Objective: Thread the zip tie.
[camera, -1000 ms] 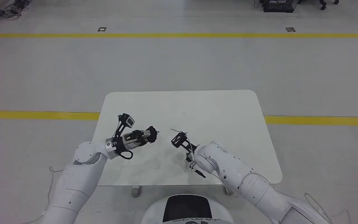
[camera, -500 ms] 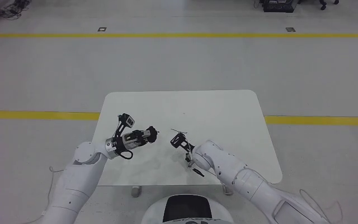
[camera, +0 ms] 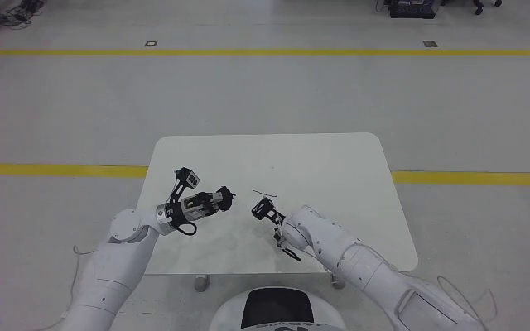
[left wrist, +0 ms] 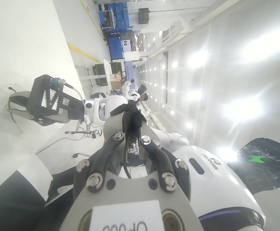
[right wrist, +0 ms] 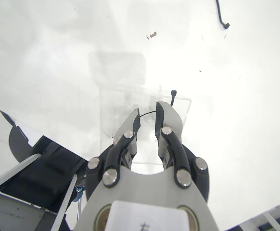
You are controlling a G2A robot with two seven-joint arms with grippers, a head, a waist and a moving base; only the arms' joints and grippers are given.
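Observation:
A thin black zip tie (camera: 265, 194) lies just beyond my right gripper (camera: 261, 208), near the middle of the white table (camera: 331, 165). In the right wrist view its square head (right wrist: 173, 92) sticks up past one fingertip, and its thin tail crosses the gap between the fingers. My right gripper (right wrist: 147, 110) is open, with the fingers a short way apart. My left gripper (camera: 228, 198) hovers to the left, pointing at the right one. The left gripper (left wrist: 129, 122) is shut on a bulky black bundle.
A clear plastic block (right wrist: 184, 102) sits on the table under the right gripper's fingertips. A second black zip tie (right wrist: 220, 15) lies farther off on the table, near small bits of debris (right wrist: 153, 34). The table's far half is bare.
The right arm has dipped slightly toward the table. The left arm and the zip tie on the table have stayed put.

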